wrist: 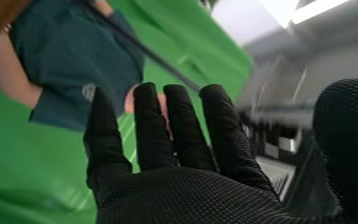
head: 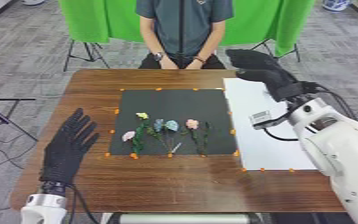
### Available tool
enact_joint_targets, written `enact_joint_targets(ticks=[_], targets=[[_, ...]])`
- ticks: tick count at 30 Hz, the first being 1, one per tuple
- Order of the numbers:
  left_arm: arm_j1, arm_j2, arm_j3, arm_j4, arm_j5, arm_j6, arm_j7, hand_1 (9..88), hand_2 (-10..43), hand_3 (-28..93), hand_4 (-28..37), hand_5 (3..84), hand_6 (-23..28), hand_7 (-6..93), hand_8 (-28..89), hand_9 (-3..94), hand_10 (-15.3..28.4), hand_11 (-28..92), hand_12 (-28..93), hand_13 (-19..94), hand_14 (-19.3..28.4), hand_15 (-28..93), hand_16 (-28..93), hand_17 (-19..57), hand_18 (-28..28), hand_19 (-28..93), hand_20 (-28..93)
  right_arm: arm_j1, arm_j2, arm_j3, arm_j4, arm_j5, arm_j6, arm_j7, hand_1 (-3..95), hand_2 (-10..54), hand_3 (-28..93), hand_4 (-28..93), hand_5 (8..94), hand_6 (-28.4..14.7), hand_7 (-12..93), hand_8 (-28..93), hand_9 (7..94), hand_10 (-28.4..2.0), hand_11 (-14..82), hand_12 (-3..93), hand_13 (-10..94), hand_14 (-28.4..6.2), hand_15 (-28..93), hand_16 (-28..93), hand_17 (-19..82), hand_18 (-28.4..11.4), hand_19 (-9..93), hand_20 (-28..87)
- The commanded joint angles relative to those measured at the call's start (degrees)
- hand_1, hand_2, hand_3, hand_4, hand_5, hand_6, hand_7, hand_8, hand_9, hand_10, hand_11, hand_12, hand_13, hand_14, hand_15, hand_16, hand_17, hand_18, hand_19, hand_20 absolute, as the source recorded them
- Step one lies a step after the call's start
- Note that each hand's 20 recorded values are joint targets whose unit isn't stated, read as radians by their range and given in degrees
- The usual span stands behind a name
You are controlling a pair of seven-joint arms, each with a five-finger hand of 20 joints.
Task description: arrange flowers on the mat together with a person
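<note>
The flowers are laid out on a dark grey rectangular mat (head: pixel 171 102), which is set near the middle of the brown wooden table (head: pixel 158 190). On its left part, a pale yellow flower (head: pixel 143 115) is seen on a leafy green stem, with a pale pink flower (head: pixel 128 135) just beside that stem, on the left. Two blue-grey flower heads (head: pixel 172 125) are placed side by side toward the middle, and to their right a second, rosier pink flower (head: pixel 191 123) is laid. A slim green leafy sprig (head: pixel 206 135) is found just beside it, nearer the mat's right edge. The stems are pointed mostly toward the robot's side. Near the lower ends of the middle stems a small, thin white piece (head: pixel 176 147) is seen (what it is cannot be told).

The black-gloved right hand (head: pixel 260 67) is held at the far right corner of the table, by the far end of a long white sheet (head: pixel 278 150) that is laid to the right of the mat. In the right wrist view, its fingers are extended and its thumb is set well apart, so the hand is spread wide.

The black-gloved left hand (head: pixel 67 150) is placed left of the mat, its fingers straight, slightly parted and pointed toward the far side. The mat is bordered by small orange pieces (head: pixel 117 111).
</note>
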Motion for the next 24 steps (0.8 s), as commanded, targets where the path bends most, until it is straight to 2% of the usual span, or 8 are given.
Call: enact_joint_targets(ticks=[1, 4, 8, 13, 17, 20, 22, 24], targets=[[2.06, -0.16, -0.18, -0.48, -1.88, 3.45, 4.25, 26.8, -5.5, 67, -27.7, 25.1, 1.4, 18.0, -9, 18.3, 9.6, 14, 17, 16, 10.9, 12, 8, -11.7, 20.0, 38, 10, -29.30, -1.46, 23.70, -10.06, 32.10, 7.17, -0.87, 12.7, 0.7, 81, -24, 33.5, -5.5, 11, -8, 32.5, -14.3, 6.1, 22.9, 26, -12.4, 7, 33, 2, -21.7, 39, 25], [2.32, -1.26, -0.38, -0.31, -1.56, 2.91, 3.74, 26.4, -5.9, 67, -28.0, 24.9, 1.3, 18.3, -9, 18.1, 9.4, 14, 18, 16, 10.9, 11, 8, -11.7, 20.1, 37, 10, -35.51, -5.38, 28.92, -12.76, 32.15, 5.86, 2.19, 12.6, 0.7, 81, -25, 33.3, -5.4, 10, -7, 32.4, -14.2, 5.2, 24.0, 26, -12.5, 3, 37, 2, -21.8, 39, 24], [2.64, -1.64, -0.41, -0.21, -1.33, 2.48, 3.35, 26.8, -6.0, 67, -27.7, 24.8, 1.3, 18.5, -9, 18.0, 9.4, 14, 18, 16, 11.1, 10, 8, -11.7, 20.1, 37, 10, -39.19, -9.00, 31.34, -14.82, 30.74, 5.07, 3.91, 12.5, 0.6, 80, -24, 34.2, -5.7, 11, -7, 32.8, -14.4, 5.4, 24.2, 27, -12.8, 3, 38, 1, -21.9, 39, 24], [2.25, -1.23, 0.35, -0.27, -1.11, 2.72, 3.87, 27.1, -5.9, 67, -26.9, 25.0, 1.5, 18.7, -10, 18.1, 9.5, 14, 18, 16, 11.1, 10, 8, -11.7, 19.9, 37, 10, -39.23, -10.90, 32.33, -14.79, 30.45, 2.90, 3.55, 12.7, 0.4, 80, -24, 34.5, -5.7, 11, -7, 33.2, -14.5, 5.8, 24.2, 27, -12.8, 4, 38, 1, -22.1, 39, 25], [3.49, -1.72, 0.38, -0.36, -1.31, 2.33, 3.30, 27.3, -5.8, 67, -26.7, 25.1, 1.6, 18.8, -10, 18.1, 9.5, 14, 18, 16, 10.9, 11, 8, -11.6, 19.7, 37, 10, -38.51, -12.23, 30.95, -14.11, 30.34, 1.23, 4.22, 12.7, -0.4, 80, -24, 34.3, -5.8, 11, -7, 33.2, -14.5, 6.1, 24.4, 28, -12.7, 5, 38, 2, -22.0, 40, 25], [1.82, -1.87, 0.95, 0.23, -1.17, 1.59, 2.82, 27.4, -5.9, 67, -26.5, 25.2, 1.6, 18.8, -10, 18.1, 9.5, 14, 18, 16, 10.9, 11, 8, -11.5, 19.5, 37, 10, -38.64, -12.48, 31.17, -14.27, 30.14, 1.86, 3.57, 12.7, -0.5, 79, -24, 34.1, -5.8, 11, -7, 33.2, -14.5, 6.3, 24.5, 28, -12.8, 6, 38, 2, -22.1, 40, 25], [1.39, -1.45, 0.52, 0.00, -0.59, 1.01, 2.05, 27.5, -5.8, 67, -26.5, 25.2, 1.6, 18.9, -10, 18.1, 9.5, 14, 18, 16, 10.8, 11, 8, -11.5, 19.5, 37, 10, -38.32, -12.71, 30.63, -14.06, 30.39, 1.67, 3.31, 12.6, -0.6, 79, -24, 34.1, -5.9, 11, -7, 33.2, -14.5, 6.5, 24.6, 28, -12.8, 6, 38, 2, -22.2, 40, 25], [1.80, -1.57, 0.58, -0.14, -0.68, 1.40, 2.25, 27.5, -5.7, 67, -26.5, 25.2, 1.6, 18.9, -10, 18.1, 9.5, 14, 18, 16, 10.9, 11, 8, -11.5, 19.5, 37, 10, -37.63, -12.73, 29.85, -13.44, 30.30, 0.84, 3.05, 12.5, -0.7, 79, -24, 33.9, -6.2, 11, -7, 33.3, -14.6, 6.8, 24.6, 28, -12.9, 6, 38, 2, -22.3, 40, 25]])
